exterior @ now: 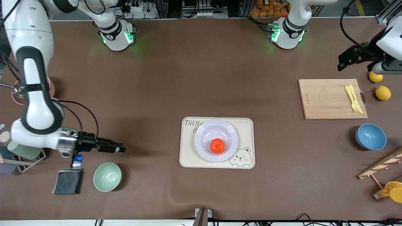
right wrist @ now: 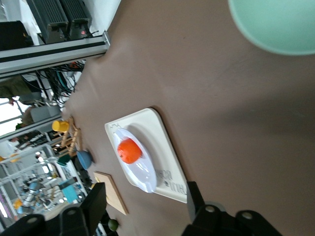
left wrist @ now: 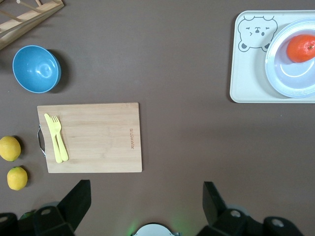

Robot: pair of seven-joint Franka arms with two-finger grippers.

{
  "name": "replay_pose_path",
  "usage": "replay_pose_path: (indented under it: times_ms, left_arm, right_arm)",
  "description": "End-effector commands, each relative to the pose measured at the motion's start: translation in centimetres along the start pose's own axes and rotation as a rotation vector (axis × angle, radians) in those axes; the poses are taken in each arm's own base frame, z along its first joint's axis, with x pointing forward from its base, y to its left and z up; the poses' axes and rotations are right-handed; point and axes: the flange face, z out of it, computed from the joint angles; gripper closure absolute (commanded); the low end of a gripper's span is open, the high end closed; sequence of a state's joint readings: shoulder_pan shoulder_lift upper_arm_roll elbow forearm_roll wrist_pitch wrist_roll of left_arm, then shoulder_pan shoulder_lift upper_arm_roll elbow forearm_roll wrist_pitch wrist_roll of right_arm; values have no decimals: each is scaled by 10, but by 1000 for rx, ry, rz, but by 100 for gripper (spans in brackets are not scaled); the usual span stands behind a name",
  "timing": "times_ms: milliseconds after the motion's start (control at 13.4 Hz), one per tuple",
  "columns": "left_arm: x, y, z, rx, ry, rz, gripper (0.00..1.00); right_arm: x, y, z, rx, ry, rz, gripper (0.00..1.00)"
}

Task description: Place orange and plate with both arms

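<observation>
The orange lies in the sunken centre of the pale plate. The plate rests on a cream tray with a bear drawing at mid-table. Both also show in the left wrist view, orange on plate, and in the right wrist view, orange on plate. My right gripper is open and empty, over the table beside the mint-green bowl, apart from the tray. My left gripper is open and empty, over the table by the cutting board.
A yellow fork and knife lie on the cutting board. Two yellow fruits and a blue bowl sit toward the left arm's end, with a wooden rack. A dark cloth and a cup rack sit toward the right arm's end.
</observation>
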State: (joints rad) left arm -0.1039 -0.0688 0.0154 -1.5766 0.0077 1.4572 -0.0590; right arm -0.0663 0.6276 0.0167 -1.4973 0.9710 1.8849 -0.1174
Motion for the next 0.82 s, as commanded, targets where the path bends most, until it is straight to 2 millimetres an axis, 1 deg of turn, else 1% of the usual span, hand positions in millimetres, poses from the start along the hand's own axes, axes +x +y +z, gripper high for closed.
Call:
replay_pose_path:
  times_ms: [0, 74, 223, 298, 372, 446, 521, 595, 744]
  left_arm:
    - [-1, 0, -1, 4, -3, -8, 0]
    - [-2, 0, -2, 3, -1, -9, 0]
    - [-1, 0, -1, 4, -3, -8, 0]
    - [-2, 0, -2, 3, -1, -9, 0]
    - [-2, 0, -2, 3, -1, -9, 0]
    - [-2, 0, -2, 3, -1, -9, 0]
    - [-2, 0, -2, 3, -1, -9, 0]
    - [-2, 0, -2, 3, -1, -9, 0]
    - [-2, 0, -3, 3, 2, -8, 0]
  right_arm:
    - [-2, -22, -24, -170, -5, -80, 0]
    - [-7, -28, -37, -273, 11, -129, 0]
    - [-17, -57, -66, -434, 70, -147, 0]
    - [-30, -72, -75, -528, 78, -139, 0]
    - [-45, -90, -76, -618, 80, -136, 0]
    - [-61, -102, -84, -687, 65, -142, 0]
    - [-79, -114, -97, -737, 34, -141, 0]
    - [-92, -123, -110, -752, 10, -136, 0]
    - [-124, -148, -150, -773, 46, -152, 0]
